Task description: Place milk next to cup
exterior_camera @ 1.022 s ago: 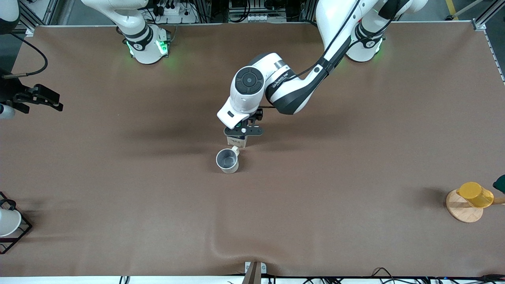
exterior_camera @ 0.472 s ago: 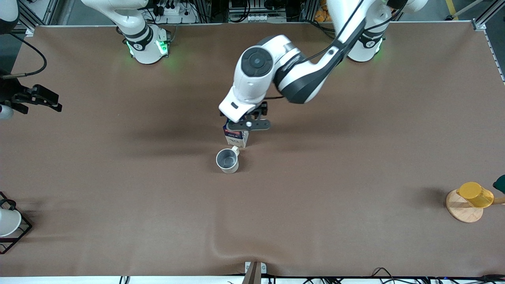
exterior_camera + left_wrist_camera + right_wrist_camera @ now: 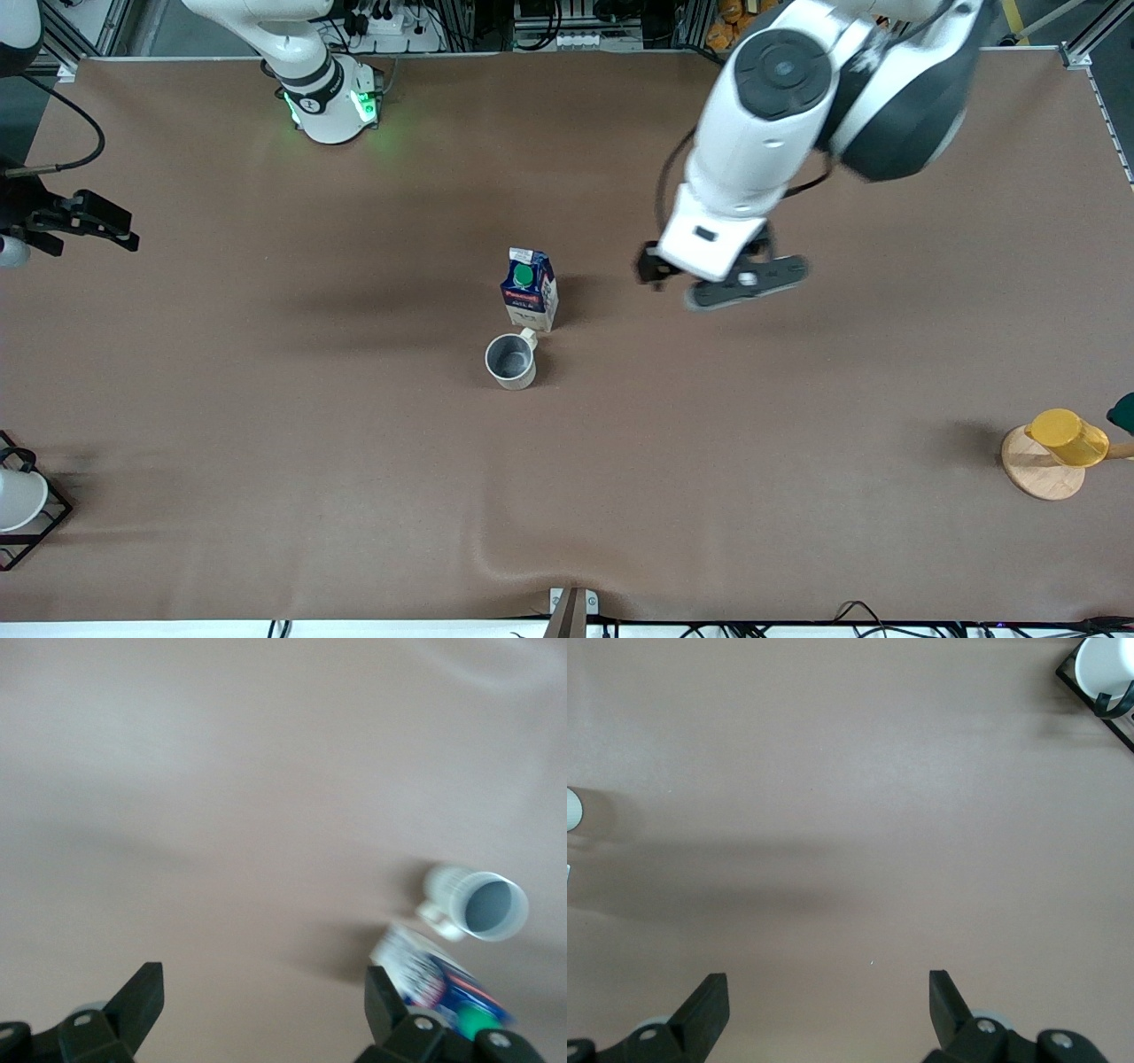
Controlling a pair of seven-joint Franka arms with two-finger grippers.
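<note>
The milk point(image 3: 529, 301), a dark-blue carton with a green cap, stands upright on the brown table. The cup point(image 3: 511, 361), a pale grey mug, stands just nearer the front camera, its handle almost touching the carton. My left gripper point(image 3: 713, 276) is open and empty, up in the air over bare table, off toward the left arm's end from the carton. In the left wrist view my left gripper point(image 3: 263, 992) shows open, with the milk point(image 3: 440, 976) and the cup point(image 3: 485, 905) off to one side. My right gripper point(image 3: 120, 229) waits open at the right arm's end, over bare cloth point(image 3: 828, 988).
A yellow cup point(image 3: 1067, 436) hangs on a wooden mug stand with a round base at the left arm's end. A white cup point(image 3: 16, 498) sits in a black wire rack at the right arm's end, also in the right wrist view point(image 3: 1107, 660). The cloth wrinkles point(image 3: 496, 554) near the front edge.
My left gripper has let go of the milk, risen and swung away toward the left arm's end. The carton stays standing beside the cup. The right arm has not moved.
</note>
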